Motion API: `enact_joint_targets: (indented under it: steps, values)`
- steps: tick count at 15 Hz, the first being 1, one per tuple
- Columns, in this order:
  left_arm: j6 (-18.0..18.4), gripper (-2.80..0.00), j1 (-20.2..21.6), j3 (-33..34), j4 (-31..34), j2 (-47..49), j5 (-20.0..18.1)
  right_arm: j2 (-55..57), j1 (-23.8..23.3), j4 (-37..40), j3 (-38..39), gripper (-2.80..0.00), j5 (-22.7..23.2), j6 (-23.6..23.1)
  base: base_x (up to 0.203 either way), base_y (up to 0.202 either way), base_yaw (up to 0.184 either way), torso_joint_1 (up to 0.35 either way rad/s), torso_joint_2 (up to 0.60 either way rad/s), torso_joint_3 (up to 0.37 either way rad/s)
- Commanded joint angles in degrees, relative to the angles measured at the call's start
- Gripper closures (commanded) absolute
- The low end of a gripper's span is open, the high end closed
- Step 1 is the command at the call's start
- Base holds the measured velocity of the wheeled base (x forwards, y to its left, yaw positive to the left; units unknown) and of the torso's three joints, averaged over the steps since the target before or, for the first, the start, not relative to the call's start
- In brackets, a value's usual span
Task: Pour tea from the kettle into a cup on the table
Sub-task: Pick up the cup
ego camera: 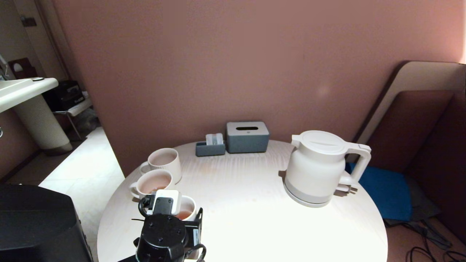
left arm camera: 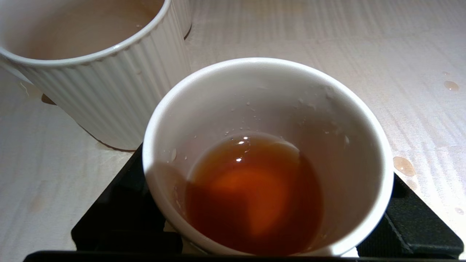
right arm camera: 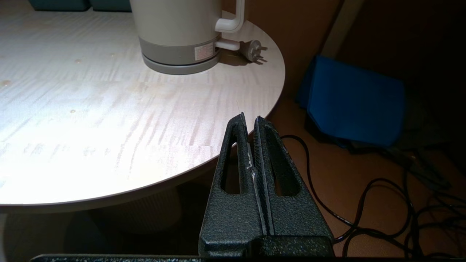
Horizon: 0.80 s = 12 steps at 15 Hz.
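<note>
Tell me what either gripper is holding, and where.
Right gripper is shut, empty. Left gripper sits around the lower wall of the cup; whether it grips cannot be told.

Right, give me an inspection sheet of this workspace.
Surface: round pale table, tea drops beside the cup.
Job's things: kettle upright at right, lid on; cup holds a little tea.
Clutter: two ribbed mugs, grey tissue box, small grey tray.
Grippers: left gripper around the cup, fingers either side; right gripper shut, off the table edge.
Cables: kettle plug on table; black leads on floor.
Surroundings: pink wall, blue cushion.
</note>
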Motion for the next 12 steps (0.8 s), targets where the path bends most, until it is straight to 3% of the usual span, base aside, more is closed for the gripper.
enact_joint_targets:
  steps: [1, 12]
  values:
    - [-0.17, 0.00, 0.01, 0.07, -0.41, -0.24, 0.26, 0.07, 0.02, 0.11, -0.01, 0.00, 0.01, 0.00, 0.000, 0.000, 0.000, 0.000, 0.00, 0.000]
    - [0.01, 0.00, 1.18, 6.88, -0.06, -12.70, -2.29, 0.07, 0.02, 0.11, -0.01, 0.00, 0.01, 0.00, 0.000, 0.000, 0.000, 0.000, 0.00, 0.000]
